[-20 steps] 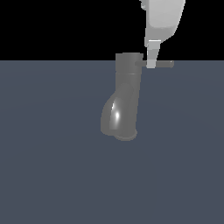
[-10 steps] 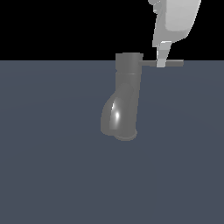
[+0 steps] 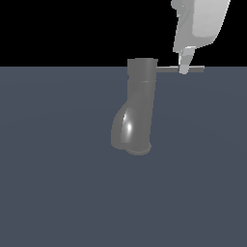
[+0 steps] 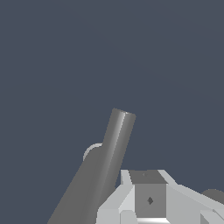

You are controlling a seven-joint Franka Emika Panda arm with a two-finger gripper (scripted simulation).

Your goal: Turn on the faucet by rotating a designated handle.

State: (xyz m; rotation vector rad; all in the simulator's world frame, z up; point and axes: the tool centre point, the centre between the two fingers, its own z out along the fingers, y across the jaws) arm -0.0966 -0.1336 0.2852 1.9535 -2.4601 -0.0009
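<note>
The faucet (image 3: 136,108) stands a little right of centre in the exterior view, an upright grey tube with a cylindrical cap at the top and a bulging, glossy lower end resting on the flat blue-grey desk (image 3: 58,183). From the cap the handle (image 3: 169,69) — a thin straight rod — runs level toward the right of the frame, along the line where the desk meets the black background.

The tool (image 3: 184,69) comes down from the upper right corner, its pale body tapering to a narrow tip that overlaps the handle near the rod's outer end, well apart from the cap. A short stub of the rod shows past the tip on the right. Whether the tool is open or closed on the rod cannot be told from this angle.

In the wrist view the tool's pale housing (image 4: 148,199) fills the lower middle, and a grey cylinder (image 4: 114,148) slants up beside it — its far end cut square against the desk.
</note>
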